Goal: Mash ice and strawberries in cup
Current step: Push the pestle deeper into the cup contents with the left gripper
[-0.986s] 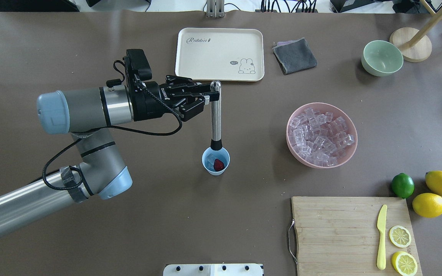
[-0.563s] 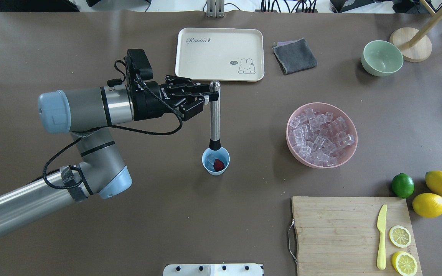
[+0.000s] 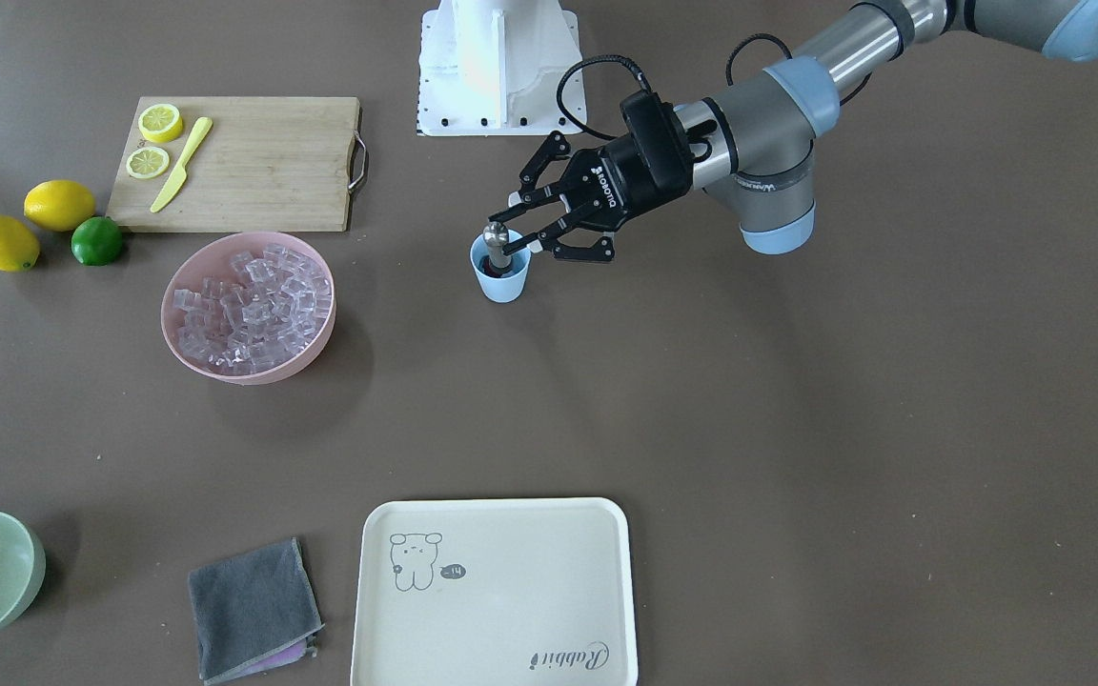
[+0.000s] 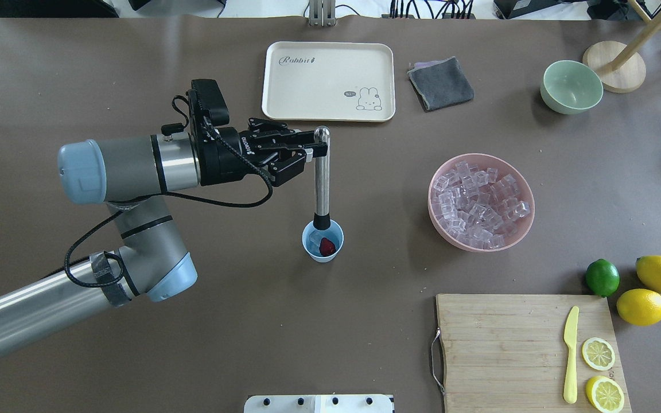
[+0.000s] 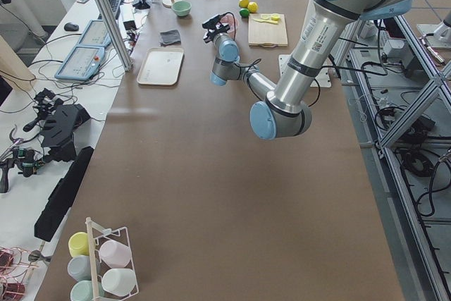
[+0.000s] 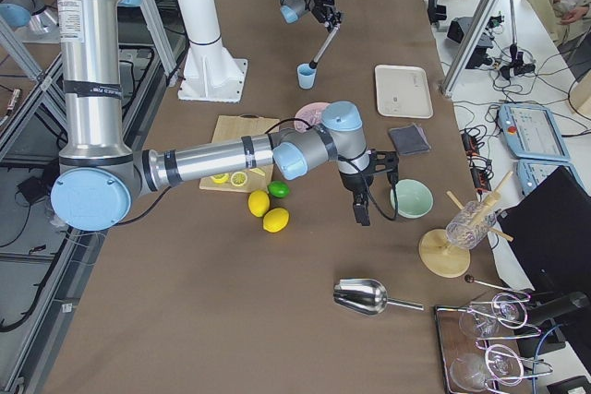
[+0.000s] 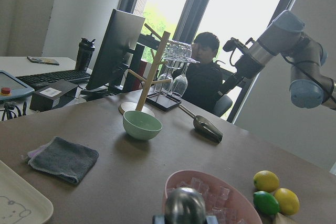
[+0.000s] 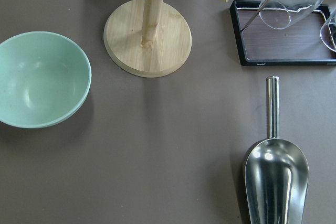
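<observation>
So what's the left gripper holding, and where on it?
The left gripper grips the muddler near its rounded top end; its black tip is at the cup's mouth.

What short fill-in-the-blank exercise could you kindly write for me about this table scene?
1. Inside the light blue cup lies one red ____.
2. The ice cubes are heaped in the ____ bowl.
3. The metal muddler is gripped near its top by the robot's ____ end effector.
Missing words: strawberry; pink; left.
</observation>
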Robot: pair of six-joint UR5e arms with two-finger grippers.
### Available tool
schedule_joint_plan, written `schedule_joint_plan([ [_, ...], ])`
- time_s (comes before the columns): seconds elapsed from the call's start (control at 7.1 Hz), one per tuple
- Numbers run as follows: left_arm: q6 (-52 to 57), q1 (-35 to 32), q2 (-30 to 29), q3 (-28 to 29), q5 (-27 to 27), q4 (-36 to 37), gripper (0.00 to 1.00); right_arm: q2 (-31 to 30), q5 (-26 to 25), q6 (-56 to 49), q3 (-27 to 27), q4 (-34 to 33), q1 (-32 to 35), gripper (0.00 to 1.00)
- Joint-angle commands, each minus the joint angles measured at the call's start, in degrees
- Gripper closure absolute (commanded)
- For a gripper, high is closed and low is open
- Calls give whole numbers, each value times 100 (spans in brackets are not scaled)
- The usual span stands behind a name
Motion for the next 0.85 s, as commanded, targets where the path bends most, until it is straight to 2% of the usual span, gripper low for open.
schedule_joint_plan([
  [0.0,-7,4,-6,-26,12,-14,100,17,0,0,-2,7,0,0],
  [0.7,-50,4,-41,115,12,12,100,44,-18,0,-37,-2,0,0],
])
